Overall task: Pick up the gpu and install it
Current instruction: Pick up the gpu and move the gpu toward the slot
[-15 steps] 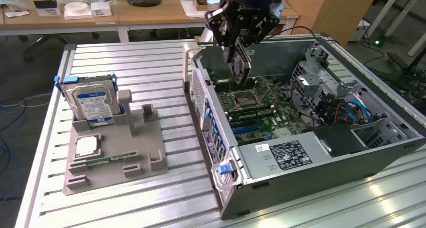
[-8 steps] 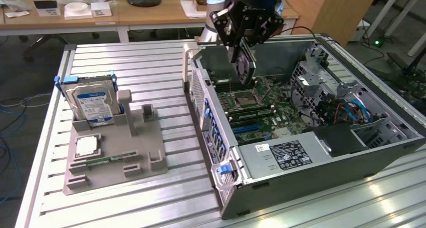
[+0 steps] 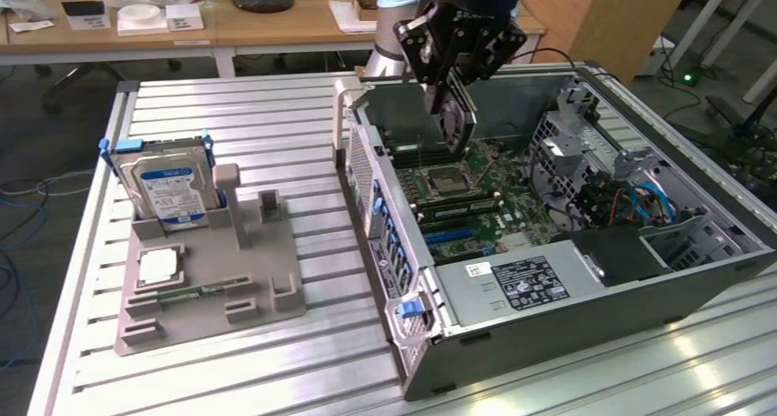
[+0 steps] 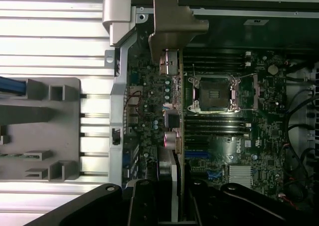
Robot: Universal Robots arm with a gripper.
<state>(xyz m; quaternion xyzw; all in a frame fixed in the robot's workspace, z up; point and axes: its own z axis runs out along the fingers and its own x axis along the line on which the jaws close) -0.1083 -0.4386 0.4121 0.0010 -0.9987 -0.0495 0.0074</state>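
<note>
We see the gripper [image 3: 447,96] clamped on the gpu [image 3: 458,125], which it holds on edge above the open computer case [image 3: 607,334]. The card is toward the case's far wall, over the motherboard [image 3: 486,220] just beside the CPU socket [image 4: 215,92]. The card does not touch the board yet. Near the worktop [image 3: 243,116] edge on the exterior view's left, a hard drive [image 3: 167,187] stands in a grey fixture [image 3: 231,298].

Computer case [image 3: 631,320], hard drive [image 3: 167,190]
</note>
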